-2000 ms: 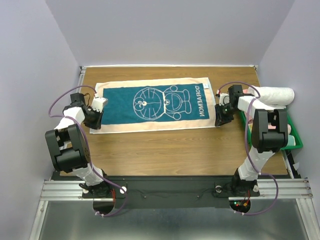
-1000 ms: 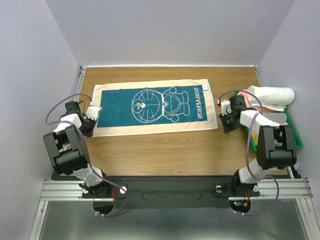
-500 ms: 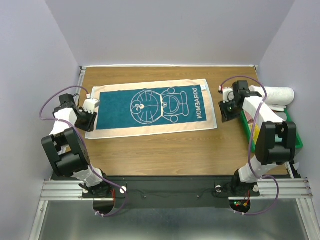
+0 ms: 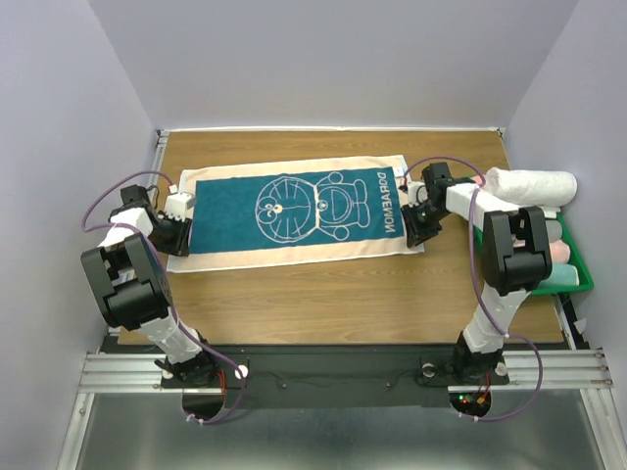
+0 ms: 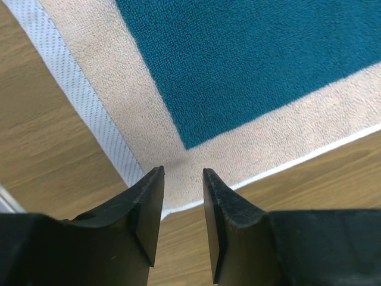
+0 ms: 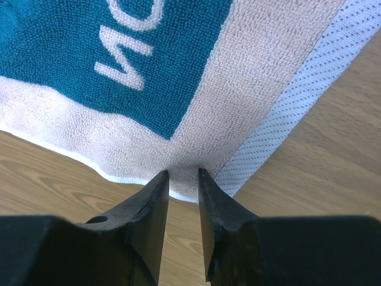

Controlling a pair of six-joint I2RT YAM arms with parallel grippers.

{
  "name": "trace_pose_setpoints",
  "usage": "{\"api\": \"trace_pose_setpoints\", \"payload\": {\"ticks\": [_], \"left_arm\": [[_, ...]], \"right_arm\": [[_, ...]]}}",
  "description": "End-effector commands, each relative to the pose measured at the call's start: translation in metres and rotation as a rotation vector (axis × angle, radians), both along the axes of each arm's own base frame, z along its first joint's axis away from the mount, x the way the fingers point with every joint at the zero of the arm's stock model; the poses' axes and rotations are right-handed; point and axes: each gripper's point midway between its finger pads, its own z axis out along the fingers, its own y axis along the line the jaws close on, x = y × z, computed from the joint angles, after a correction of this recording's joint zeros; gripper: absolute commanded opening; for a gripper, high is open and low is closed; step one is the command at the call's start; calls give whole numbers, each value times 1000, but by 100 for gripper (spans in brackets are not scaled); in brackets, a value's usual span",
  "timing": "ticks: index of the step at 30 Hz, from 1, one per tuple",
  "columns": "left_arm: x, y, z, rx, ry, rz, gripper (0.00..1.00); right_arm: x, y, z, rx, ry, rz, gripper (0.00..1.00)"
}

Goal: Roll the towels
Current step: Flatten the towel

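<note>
Lying flat on the wood table (image 4: 323, 284) between purple walls (image 4: 323, 59), the towel (image 4: 294, 211) has the left gripper (image 4: 179, 242) and right gripper (image 4: 416, 233) at its near corners, jaws a bit apart. The right gripper has come closer.

Wooden table (image 4: 323, 294), 1 teal towel (image 4: 294, 211) spread flat, green bin (image 4: 578, 280) at right edge

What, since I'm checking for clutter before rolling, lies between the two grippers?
Only the flat towel, stretching from the left gripper to the right gripper; nothing sits on it. The top view shows this.
</note>
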Motion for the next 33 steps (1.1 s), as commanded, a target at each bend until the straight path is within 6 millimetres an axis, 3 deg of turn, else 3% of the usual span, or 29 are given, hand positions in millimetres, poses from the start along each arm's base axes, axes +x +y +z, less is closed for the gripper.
{"api": "trace_pose_setpoints", "payload": {"ticks": [1, 3, 8, 10, 14, 18, 20, 21, 23, 24, 26, 28, 29, 31, 32, 33], "left_arm": [[3, 3, -10, 0, 1, 15, 39], [-3, 3, -16, 8, 18, 15, 36], [-28, 5, -28, 63, 66, -5, 29], [-37, 5, -27, 83, 74, -17, 27], [-56, -3, -25, 83, 73, -47, 27], [-69, -11, -20, 68, 80, -78, 27], [-66, -13, -13, 62, 60, -90, 32], [-60, -13, -3, 61, 36, -95, 40], [-50, -19, 12, 24, -3, -110, 44], [-38, -17, 29, 15, -34, -109, 49], [-11, -21, 63, -20, -125, -134, 60], [2, -25, 81, -61, -160, -155, 67], [22, -24, 102, -76, -225, -152, 74], [42, -23, 124, -84, -298, -150, 96], [54, -19, 135, -82, -341, -141, 99], [79, -11, 159, -71, -429, -81, 99]], "right_arm": [[-13, -19, -20, -109, 14, -4, 32], [-26, -32, -24, -173, 26, -4, 32], [-82, -59, -29, -289, 66, 41, 32], [-85, -70, -22, -336, 39, 57, 31], [-93, -67, -15, -311, 45, 104, 32], [-106, -59, -6, -258, 93, 157, 38], [-106, -53, 3, -224, 76, 174, 42], [-109, -45, 10, -178, 78, 184, 50], [-92, -37, 34, -140, 4, 167, 57], [-89, -30, 44, -103, -12, 170, 68], [-61, -19, 75, -56, -117, 143, 76], [-39, -13, 98, -36, -184, 132, 87], [-15, -9, 116, -21, -238, 123, 89], [9, -6, 130, -14, -284, 113, 91], [23, -6, 136, -10, -303, 97, 91], [50, -6, 144, -6, -343, 84, 91]]}}
